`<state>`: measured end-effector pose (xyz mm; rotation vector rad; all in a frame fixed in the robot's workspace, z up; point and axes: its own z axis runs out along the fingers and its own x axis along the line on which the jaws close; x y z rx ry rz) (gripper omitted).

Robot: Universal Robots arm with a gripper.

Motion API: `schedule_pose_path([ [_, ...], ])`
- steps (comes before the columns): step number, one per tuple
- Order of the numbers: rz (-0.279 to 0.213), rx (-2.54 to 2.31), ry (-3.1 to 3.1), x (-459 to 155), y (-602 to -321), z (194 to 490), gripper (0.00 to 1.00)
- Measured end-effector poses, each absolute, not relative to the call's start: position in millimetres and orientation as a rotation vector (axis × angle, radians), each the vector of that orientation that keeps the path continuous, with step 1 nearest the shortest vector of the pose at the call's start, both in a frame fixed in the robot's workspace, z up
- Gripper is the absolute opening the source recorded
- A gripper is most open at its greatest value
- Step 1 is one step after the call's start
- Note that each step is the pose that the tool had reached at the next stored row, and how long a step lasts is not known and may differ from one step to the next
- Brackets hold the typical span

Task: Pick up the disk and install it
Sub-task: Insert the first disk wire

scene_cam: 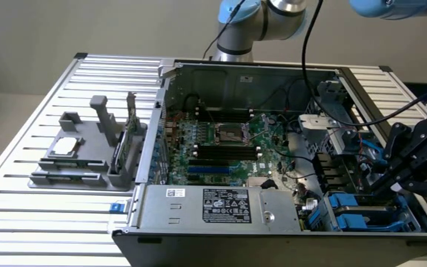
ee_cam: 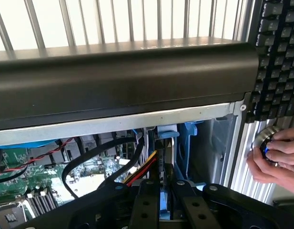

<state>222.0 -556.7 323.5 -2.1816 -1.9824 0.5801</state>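
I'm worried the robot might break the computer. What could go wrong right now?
1. The claw is low inside the computer case, right by a black cable and red and yellow wires. It might snag or pinch them.
2. A person's hand is on a knob just outside the case. If the arm swings that way, it could bump the hand.

Slatted metal table point(scene_cam: 43, 222), plain beige wall point(scene_cam: 87, 28), soft even light

Tool point(scene_cam: 391, 181) sits in the computer case point(scene_cam: 273, 239), at exterior view's right.
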Motion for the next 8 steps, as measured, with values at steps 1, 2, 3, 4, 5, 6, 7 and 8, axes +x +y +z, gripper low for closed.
schedule_pose_path([
  [1,0.581,-2.181,-1.982,222.0,-556.7,323.5,0.16],
  [2,0.582,-2.18,-1.982,222.0,-556.7,323.5,0.16],
  [3,0.583,-2.18,-1.981,222.0,-556.8,323.6,0.18],
  [4,0.584,-2.179,-1.98,222.0,-556.8,324.1,0.18],
  [5,0.585,-2.178,-1.98,222.0,-556.8,325.5,0.24],
  [6,0.586,-2.177,-1.979,222.1,-556.8,327.8,0.24],
  [7,0.587,-2.176,-1.979,222.0,-556.8,330.8,0.3],
  [8,0.588,-2.176,-1.978,222.0,-557.0,333.7,0.3],
])
